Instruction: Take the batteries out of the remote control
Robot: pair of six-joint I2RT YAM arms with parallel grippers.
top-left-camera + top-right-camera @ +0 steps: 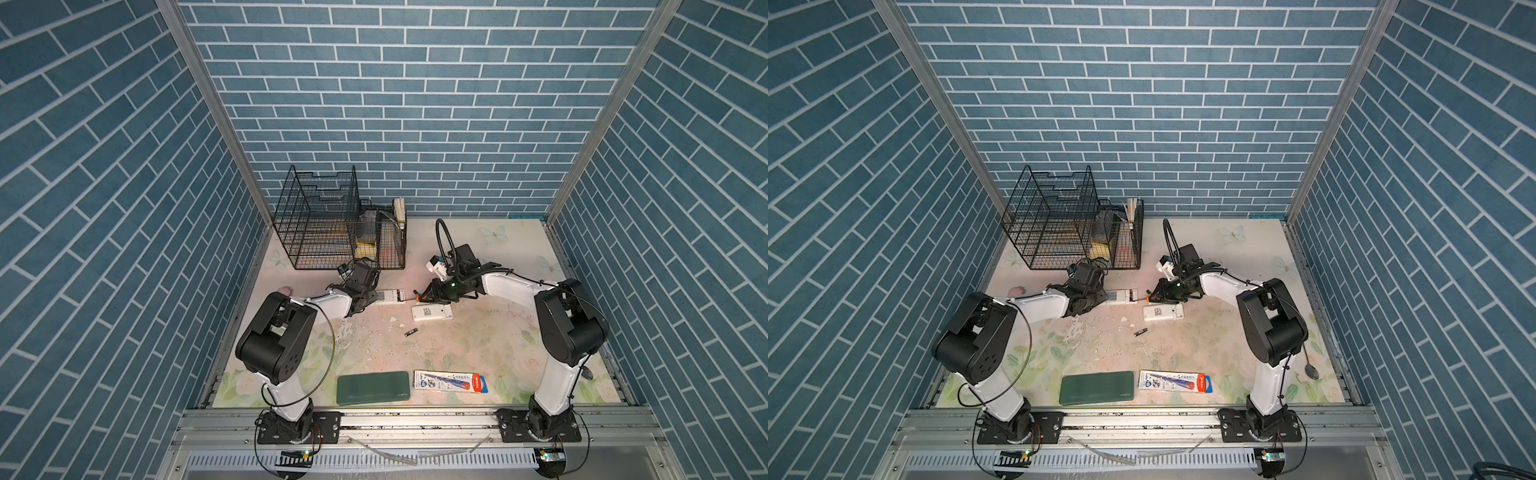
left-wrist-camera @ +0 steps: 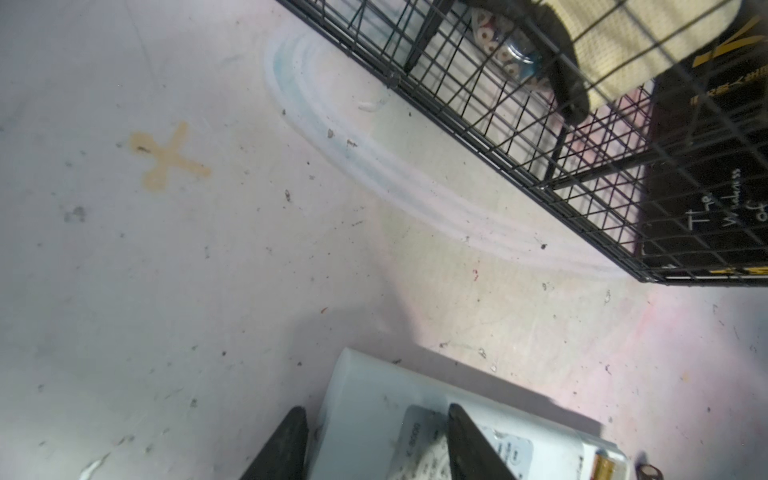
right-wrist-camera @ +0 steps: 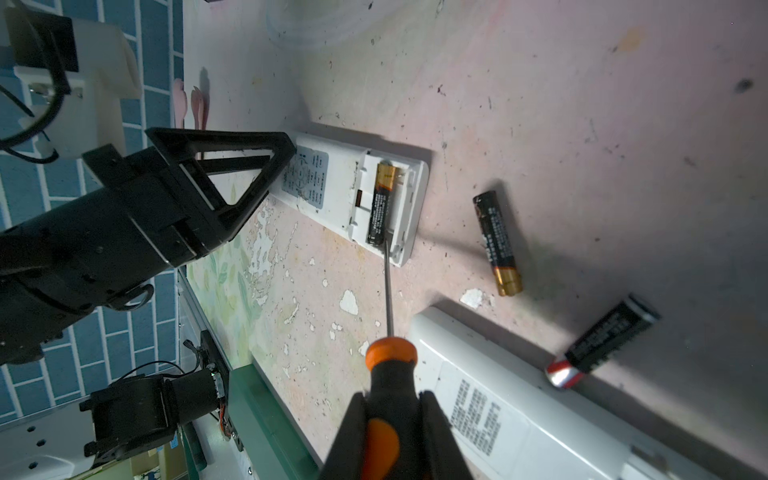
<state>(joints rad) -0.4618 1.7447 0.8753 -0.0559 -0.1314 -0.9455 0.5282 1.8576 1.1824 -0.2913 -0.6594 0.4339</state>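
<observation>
The remote control point(image 3: 336, 183) lay back-up on the table point(image 1: 490, 332), its long axis running 9 to 3 in both top views and its open compartment at the 3 o'clock end. One battery point(image 3: 380, 203) sat in that compartment, lying across the remote's width with its gold end away from the tool. The slot beside it was empty. The right gripper point(image 3: 392, 399) was clamped on the handle of the screwdriver point(image 3: 388, 291). It stood at 3 o'clock of the compartment and was plainly the nearer arm. In the right wrist view the shaft ran nearly in line with the battery, tip at its dark end; contact could not be confirmed. The left gripper point(image 2: 375, 409), at the 9 o'clock end, had its jaws part-way apart and closed on nothing. One finger point(image 2: 469, 440) bore on the remote's label and the other stood off its end, which I judged to be pinning. The next prying move would depend on getting the tip under that dark end. A first loose battery point(image 3: 497, 243) lay between the remote control and a second remote point(image 3: 519, 415), and a second loose battery point(image 3: 602, 340) lay just beside the latter. A third loose battery point(image 1: 411, 331) lay at 5 o'clock. At 11 o'clock stood a wire rack point(image 1: 316, 220), its contents indistinct. Beside it, a wire basket point(image 1: 384, 245) held a dark book point(image 2: 715, 199).
</observation>
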